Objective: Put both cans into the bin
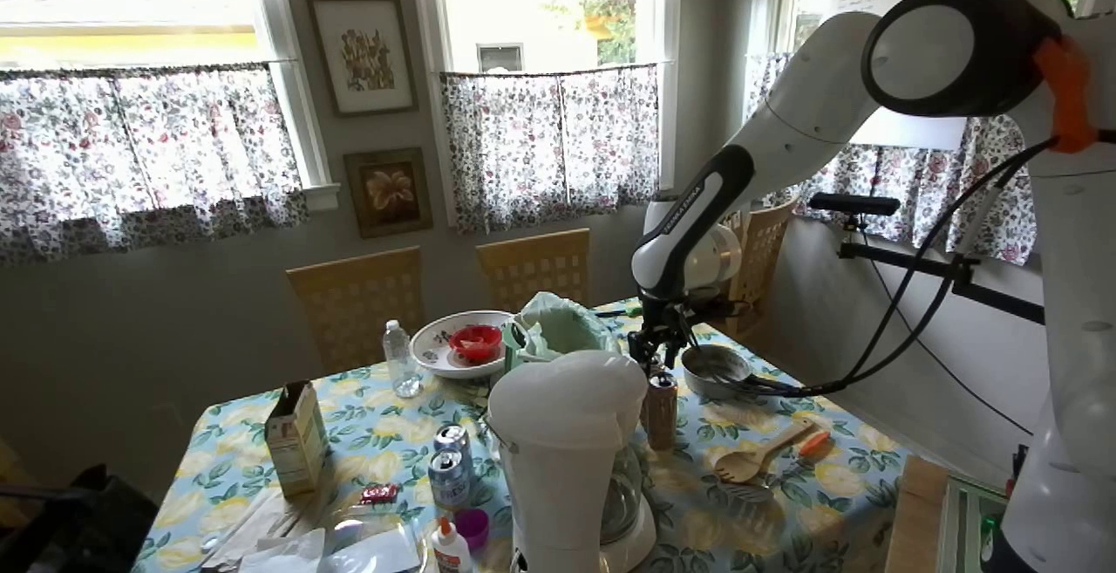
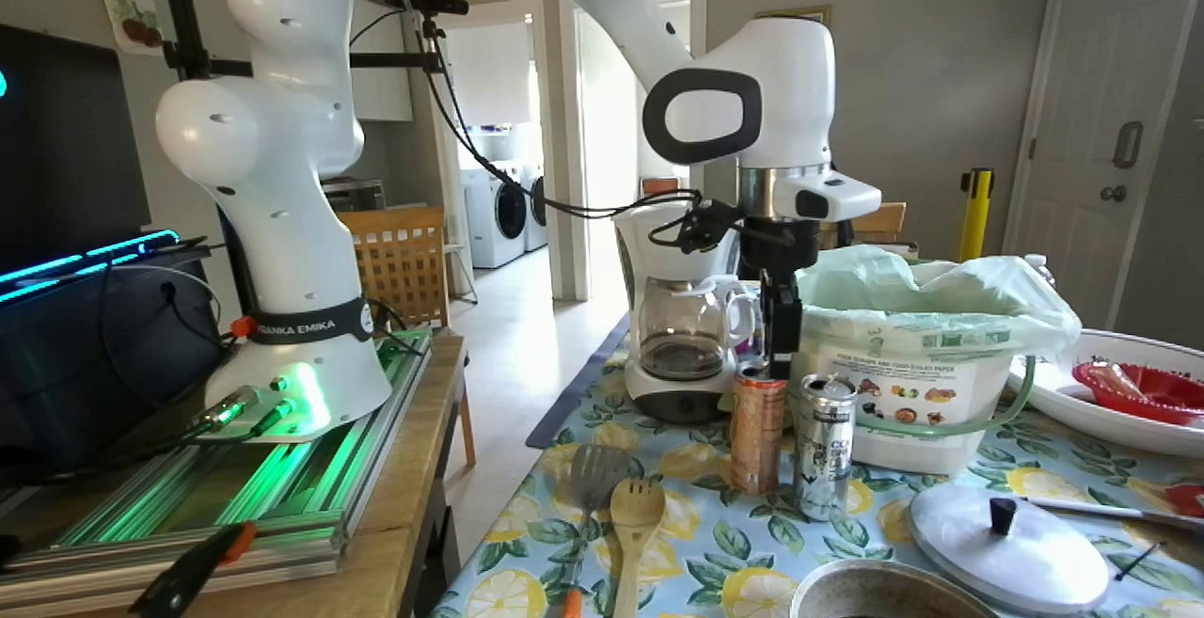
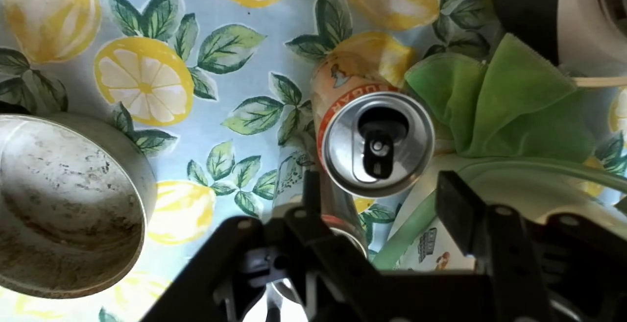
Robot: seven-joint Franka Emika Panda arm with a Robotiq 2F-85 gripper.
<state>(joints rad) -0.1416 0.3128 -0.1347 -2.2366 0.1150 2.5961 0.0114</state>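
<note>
An orange can [image 2: 758, 439] stands upright on the table; it also shows in an exterior view [image 1: 662, 416]. In the wrist view its open silver top is nearest the camera [image 3: 378, 144]. A silver can [image 2: 826, 453] stands upright beside it. In the wrist view the silver can [image 3: 293, 170] is partly hidden behind a finger. The bin [image 2: 926, 449] is a white tub with a pale green liner, close beside the cans; it shows in an exterior view [image 1: 567, 329]. My gripper [image 3: 382, 185] is open and empty, pointing down at the orange can's top [image 2: 783, 369].
A metal pot [image 3: 73, 204] and a lid [image 2: 1008, 547] lie near the cans. A coffee maker [image 2: 673, 336] stands behind the orange can. A wooden fork [image 2: 635, 515] and a spatula lie in front. Two blue-silver cans [image 1: 449, 477] stand past the coffee maker. A white bowl [image 1: 436, 364] borders the bin.
</note>
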